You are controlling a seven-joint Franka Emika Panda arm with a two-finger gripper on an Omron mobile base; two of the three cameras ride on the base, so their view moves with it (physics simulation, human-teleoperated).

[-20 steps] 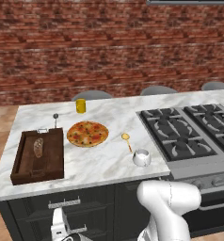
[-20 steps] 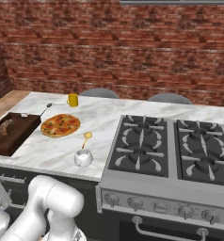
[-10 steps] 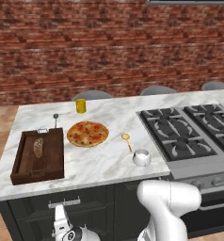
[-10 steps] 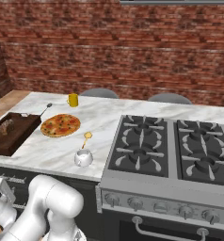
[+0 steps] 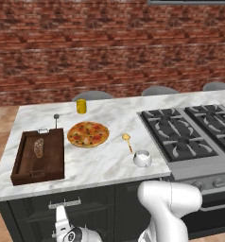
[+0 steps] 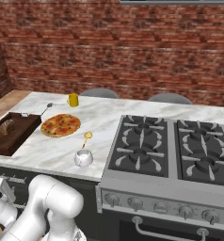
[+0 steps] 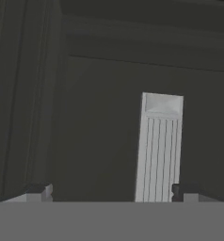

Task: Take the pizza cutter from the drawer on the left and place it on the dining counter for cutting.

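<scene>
Where charcoal drawer (image 5: 62,208) sits, ribbed silver handle (image 7: 158,150)

From my seat, the dining counter (image 5: 105,163) has bare marble along its front edge, and more between the pizza and the cooktop. On the right, a yellow-headed spatula (image 5: 127,141) and a small white pot (image 5: 142,158) sit just beside the cooktop (image 5: 190,130). A yellow cup (image 5: 81,106) stands near the back edge. Below, the drawer (image 5: 62,208) front is closed, its silver handle (image 5: 64,203) right ahead of the gripper (image 5: 62,226), whose jaws stand wide apart.
</scene>
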